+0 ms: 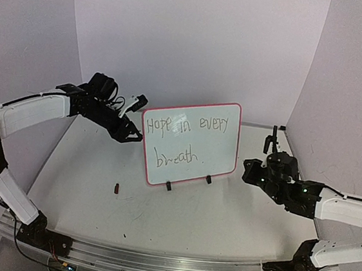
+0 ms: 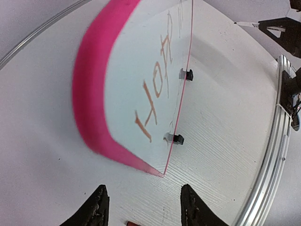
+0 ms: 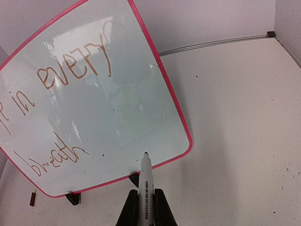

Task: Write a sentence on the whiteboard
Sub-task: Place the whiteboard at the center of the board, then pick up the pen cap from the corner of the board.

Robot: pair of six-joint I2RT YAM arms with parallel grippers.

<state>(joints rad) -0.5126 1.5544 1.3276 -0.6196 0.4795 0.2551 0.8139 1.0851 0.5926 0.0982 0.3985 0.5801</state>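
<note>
While the right gripper [image 3: 146, 207] clamped the marker [image 3: 146, 186], the whiteboard [image 3: 122, 117] stood apart, ahead-left of its tip, the sentence [image 3: 75, 70] seemingly finished.

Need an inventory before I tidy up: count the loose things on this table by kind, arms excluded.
whiteboard: 1
marker, held in the right hand: 1
small dark piece lying on the table, too small to identify: 1
Total: 3

A small brown object [image 1: 118, 188] lies on the white table [image 1: 225, 211], apart from the metal edge rail [image 1: 167, 264].
</note>
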